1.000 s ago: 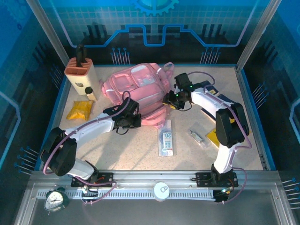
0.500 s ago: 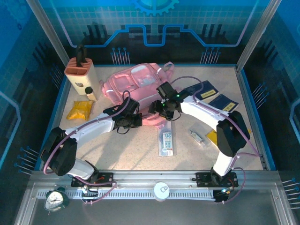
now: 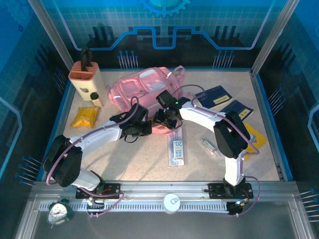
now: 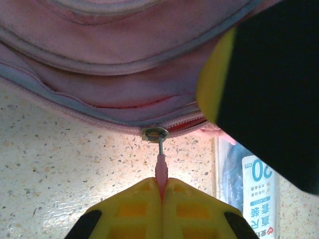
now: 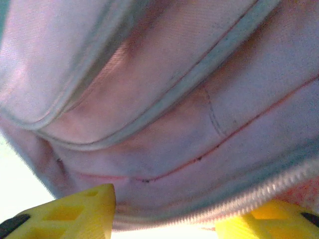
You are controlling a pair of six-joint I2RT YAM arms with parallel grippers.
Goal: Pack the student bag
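Handling: student bag (image 3: 144, 85) soft, limp, likely light; fabric buckles under push. Hold at zipper pull (image 4: 160, 167) or seams. left gripper (image 4: 160, 183) clenched on zipper pull. right gripper (image 5: 164, 215) released, fingers straddling zipped edge.

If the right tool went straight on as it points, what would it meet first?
The large soft pink fabric backpack: its zipped panel lies straight ahead of the right tool, between its spread fingers. Contact looks close, though depth is unclear.

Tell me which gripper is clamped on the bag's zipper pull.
The left gripper: it is shut on the pink zipper pull of the student bag. The right gripper stands open, one yellow finger on either side of the bag's edge.
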